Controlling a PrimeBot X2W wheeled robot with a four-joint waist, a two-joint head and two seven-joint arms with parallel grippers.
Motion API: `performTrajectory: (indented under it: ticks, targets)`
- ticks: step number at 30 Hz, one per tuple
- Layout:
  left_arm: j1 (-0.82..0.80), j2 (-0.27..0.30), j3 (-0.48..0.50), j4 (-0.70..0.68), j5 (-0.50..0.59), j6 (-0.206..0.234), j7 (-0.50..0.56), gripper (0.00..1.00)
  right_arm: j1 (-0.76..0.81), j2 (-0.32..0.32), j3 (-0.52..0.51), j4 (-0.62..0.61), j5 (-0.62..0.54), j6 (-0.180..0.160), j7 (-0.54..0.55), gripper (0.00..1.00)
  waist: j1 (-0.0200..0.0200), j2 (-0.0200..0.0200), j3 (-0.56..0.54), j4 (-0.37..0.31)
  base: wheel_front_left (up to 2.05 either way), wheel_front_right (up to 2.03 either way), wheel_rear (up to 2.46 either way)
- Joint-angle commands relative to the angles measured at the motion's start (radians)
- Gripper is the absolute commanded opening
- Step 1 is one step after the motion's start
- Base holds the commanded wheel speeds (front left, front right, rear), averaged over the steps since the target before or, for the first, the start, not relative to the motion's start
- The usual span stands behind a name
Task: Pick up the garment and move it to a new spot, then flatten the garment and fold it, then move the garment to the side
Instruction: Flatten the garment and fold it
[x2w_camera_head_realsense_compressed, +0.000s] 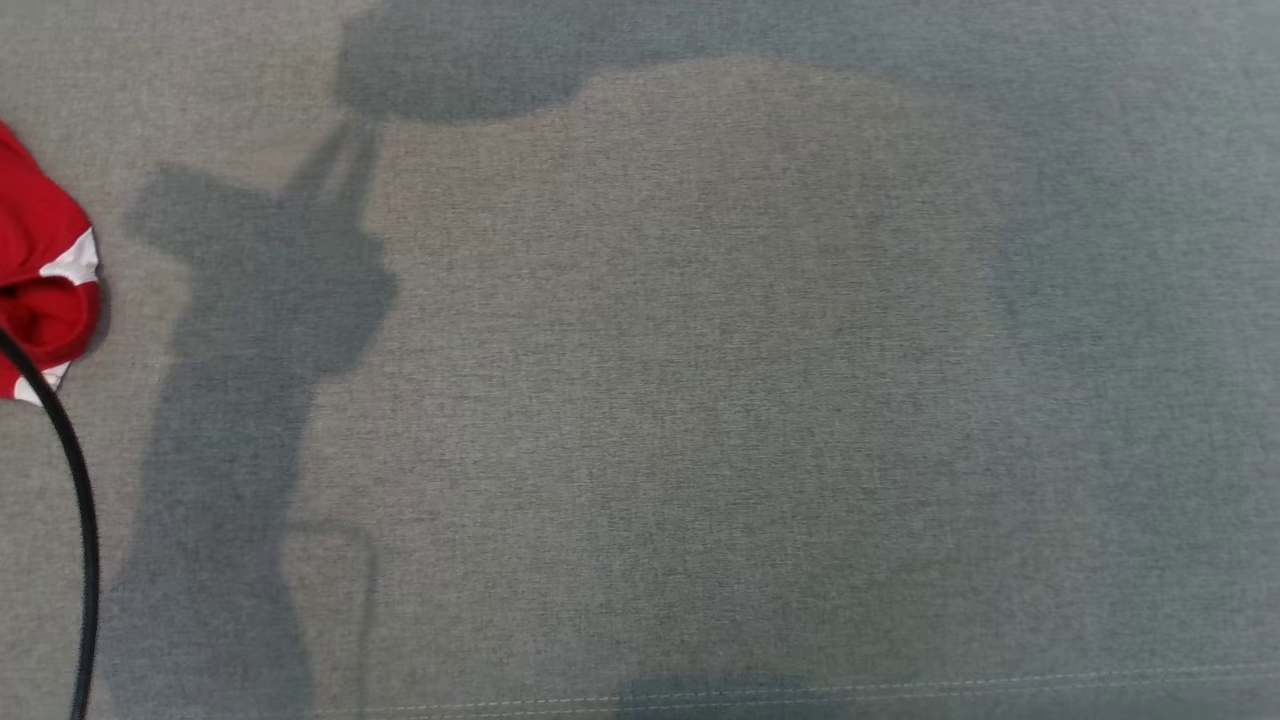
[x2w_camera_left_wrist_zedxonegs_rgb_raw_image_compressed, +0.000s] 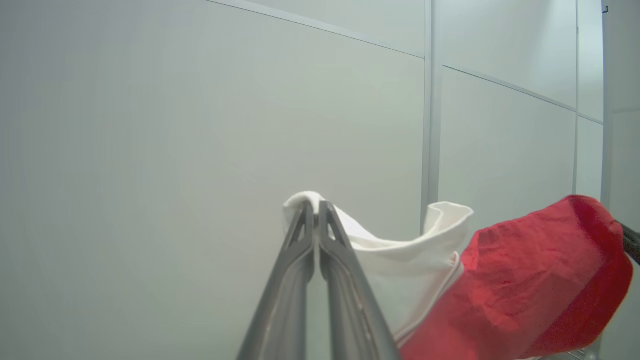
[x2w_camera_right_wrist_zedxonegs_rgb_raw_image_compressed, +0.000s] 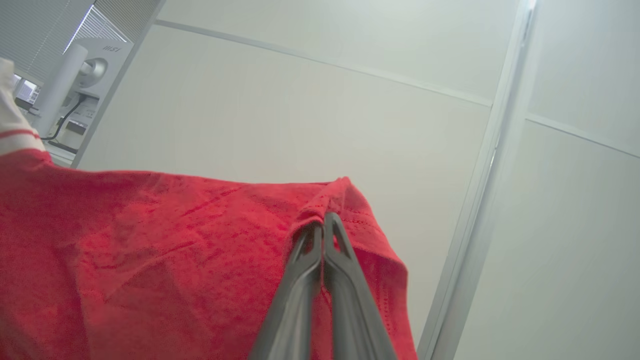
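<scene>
Grey cloth surface (x2w_camera_head_realsense_compressed: 700, 400) has arm shadows across it. Red-and-white garment (x2w_camera_right_wrist_zedxonegs_rgb_raw_image_compressed: 150, 260) is up against the pale wall panels (x2w_camera_left_wrist_zedxonegs_rgb_raw_image_compressed: 200, 125), held between both arms; another garment lies at the head view's left edge. Left gripper (x2w_camera_left_wrist_zedxonegs_rgb_raw_image_compressed: 316, 207) is clamped on a white fabric edge, right gripper (x2w_camera_right_wrist_zedxonegs_rgb_raw_image_compressed: 324, 220) on the red hem. Black cable (x2w_camera_head_realsense_compressed: 85, 540) crosses the other garment's lower corner.

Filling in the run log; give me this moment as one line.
left gripper: shut on garment, white edge | right gripper: shut on red hem | garment: held up between both, not yet flattened
</scene>
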Motion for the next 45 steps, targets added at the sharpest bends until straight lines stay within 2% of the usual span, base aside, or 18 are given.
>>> performTrajectory:
  ticks: [1,4,6,9,11,12,16,24,31,38,45]
  targets:
    - [0.073,0.044,0.013,-0.011,-0.004,-0.008,-0.028,0.0,0.104,0.0,0.043,-0.003,0.028,0.0,-0.004,0.0,0.0,-0.0001,-0.003,0.02,0.0,0.0,0.0]
    - [0.3,0.034,0.03,-0.09,-0.028,-0.006,-0.135,0.0,0.32,-0.073,0.081,-0.044,0.102,0.0,-0.003,0.0,0.0,-0.0001,0.011,0.067,0.0,0.0,0.0]
    - [0.533,0.019,0.052,-0.144,-0.051,0.021,-0.221,0.0,0.52,-0.089,0.067,-0.071,0.152,0.0,-0.02,0.0,0.0,-0.0001,0.004,0.085,0.0,0.0,0.0]
    - [0.875,-0.025,0.083,-0.21,-0.086,0.079,-0.336,0.0,0.811,-0.064,0.019,-0.098,0.219,0.0,-0.046,0.0,0.0,-0.0001,-0.004,0.101,0.0,0.0,0.0]
    - [1.055,-0.063,0.079,-0.252,-0.111,0.098,-0.37,0.0,0.963,-0.038,-0.038,-0.112,0.256,0.0,-0.06,0.0,0.0,-0.0001,-0.01,0.11,0.0,0.0,0.0]
    - [1.055,-0.063,0.079,-0.252,-0.111,0.098,-0.37,0.0,0.963,-0.038,-0.038,-0.112,0.256,0.0,-0.06,0.0,0.0,-0.0001,-0.01,0.11,0.0,0.0,0.0]
    - [1.269,-0.078,0.063,-0.332,-0.113,0.138,-0.383,0.0,1.161,0.021,-0.144,-0.187,0.274,0.0,-0.071,0.0,0.0,-0.0001,-0.041,0.109,0.0,0.0,0.0]
    - [1.443,-0.022,0.033,-0.499,-0.052,0.237,-0.339,0.0,1.381,0.101,-0.281,-0.322,0.218,0.0,-0.031,0.0,0.0,-0.0001,-0.088,0.095,0.0,0.0,0.0]
    - [1.559,-0.022,-0.027,-0.587,-0.005,0.314,-0.302,0.0,1.51,0.183,-0.335,-0.363,0.144,0.0,0.025,0.0,0.0,-0.0001,-0.14,0.115,0.0,0.0,0.0]
    - [1.662,-0.045,-0.077,-0.595,-0.026,0.342,-0.267,0.0,1.635,0.258,-0.403,-0.389,0.094,0.0,0.065,0.0,0.0,-0.0001,-0.206,0.138,0.0,0.0,0.0]
    - [1.731,-0.051,-0.105,-0.603,-0.047,0.36,-0.236,0.0,1.715,0.286,-0.453,-0.41,0.058,0.0,0.101,0.0,0.0,-0.0001,-0.24,0.149,0.0,0.0,0.0]
